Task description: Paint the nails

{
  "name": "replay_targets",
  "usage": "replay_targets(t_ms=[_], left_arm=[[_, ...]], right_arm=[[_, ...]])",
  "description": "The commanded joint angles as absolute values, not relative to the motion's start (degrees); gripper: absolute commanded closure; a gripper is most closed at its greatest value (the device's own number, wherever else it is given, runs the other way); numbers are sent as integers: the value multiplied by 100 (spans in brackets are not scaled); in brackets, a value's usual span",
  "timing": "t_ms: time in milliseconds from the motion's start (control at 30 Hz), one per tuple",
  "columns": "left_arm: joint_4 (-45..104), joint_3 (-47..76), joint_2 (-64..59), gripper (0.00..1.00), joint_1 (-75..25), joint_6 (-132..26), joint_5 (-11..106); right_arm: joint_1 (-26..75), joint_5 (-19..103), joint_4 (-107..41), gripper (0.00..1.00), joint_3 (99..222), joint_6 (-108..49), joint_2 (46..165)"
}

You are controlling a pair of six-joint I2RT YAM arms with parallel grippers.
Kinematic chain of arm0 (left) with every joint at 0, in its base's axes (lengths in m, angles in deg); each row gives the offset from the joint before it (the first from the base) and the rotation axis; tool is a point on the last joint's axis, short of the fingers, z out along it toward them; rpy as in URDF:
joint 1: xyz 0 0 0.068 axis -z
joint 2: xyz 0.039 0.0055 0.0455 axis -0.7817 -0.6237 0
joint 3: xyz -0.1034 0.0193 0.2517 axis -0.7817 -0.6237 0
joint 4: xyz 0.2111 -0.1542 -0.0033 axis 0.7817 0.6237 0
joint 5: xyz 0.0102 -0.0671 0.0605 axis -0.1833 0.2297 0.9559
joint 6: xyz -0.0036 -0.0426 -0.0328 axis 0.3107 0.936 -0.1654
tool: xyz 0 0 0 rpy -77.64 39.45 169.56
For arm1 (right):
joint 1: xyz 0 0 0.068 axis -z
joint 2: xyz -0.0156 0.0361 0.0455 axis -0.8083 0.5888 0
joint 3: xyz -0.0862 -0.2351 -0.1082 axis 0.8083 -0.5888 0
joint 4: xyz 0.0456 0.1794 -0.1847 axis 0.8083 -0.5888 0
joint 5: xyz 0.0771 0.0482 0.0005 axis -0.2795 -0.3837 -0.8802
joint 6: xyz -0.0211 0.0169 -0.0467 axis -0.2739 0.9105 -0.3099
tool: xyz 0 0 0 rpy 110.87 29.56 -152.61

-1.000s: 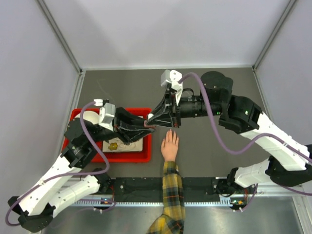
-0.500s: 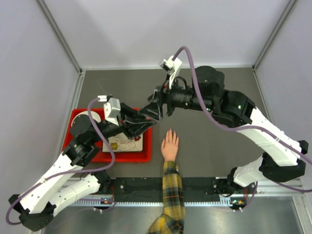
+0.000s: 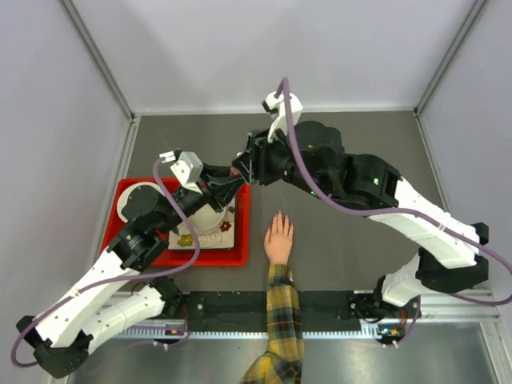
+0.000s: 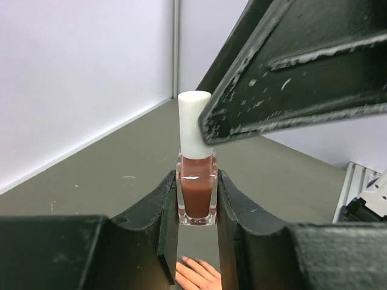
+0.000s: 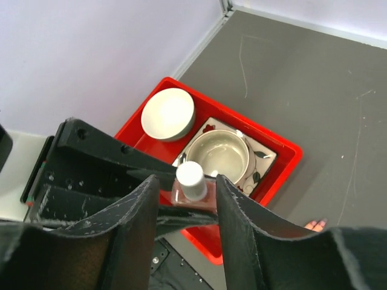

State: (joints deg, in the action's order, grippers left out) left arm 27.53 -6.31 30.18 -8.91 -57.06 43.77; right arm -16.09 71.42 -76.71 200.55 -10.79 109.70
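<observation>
A light-skinned hand (image 3: 279,238) with a yellow-and-dark plaid sleeve (image 3: 282,320) lies flat on the grey table, fingers pointing away. Its tiny pale nails (image 4: 184,259) show under the left wrist. My left gripper (image 3: 230,179) is shut on a glass bottle of brown-red nail polish (image 4: 196,193) with a white cap (image 5: 190,175), held upright in the air beyond the hand's left side. My right gripper (image 5: 186,184) is open, with one finger on each side of the cap and a gap on both sides. One right finger (image 4: 290,66) crosses the left wrist view.
A red tray (image 3: 240,258) lies left of the hand. It holds a white bowl (image 3: 136,200) and a pale bowl (image 5: 217,154) on a patterned plate (image 3: 228,228). Grey walls close in the table on three sides.
Both grippers have moved away from the hand, farther back over the tray, with the bottle carried along. The right wrist has turned so that its fingers straddle the cap.
</observation>
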Motion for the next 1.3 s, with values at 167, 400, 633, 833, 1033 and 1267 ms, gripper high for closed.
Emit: replay_targets(t_ms=[167,400,633,833,1033,1267], left_arm=[[2668,-644,3142,100,-896,-5870,4635],[2739,-557,3168,100,-896,-5555,3960],[1774,-477,3037,100,-896,-4377,1095],[1895,-354,3019,100,-896,-4226,881],[2369,-275,3054,100,-896,-4709,1794],[3134,-204,2931,100,-888,-5641,3580]], right_arm=[[-1770,7438,-7687,80,20711,-1349,11456],[-1762,6763,-7399,100,20168,-1876,11061],[-1165,1708,-5710,100,18260,-3159,9865],[-848,364,-6525,100,19109,-3626,10198],[-742,1262,-6360,83,19067,-3328,10296],[-760,4964,-6701,36,18962,-1179,10181]])
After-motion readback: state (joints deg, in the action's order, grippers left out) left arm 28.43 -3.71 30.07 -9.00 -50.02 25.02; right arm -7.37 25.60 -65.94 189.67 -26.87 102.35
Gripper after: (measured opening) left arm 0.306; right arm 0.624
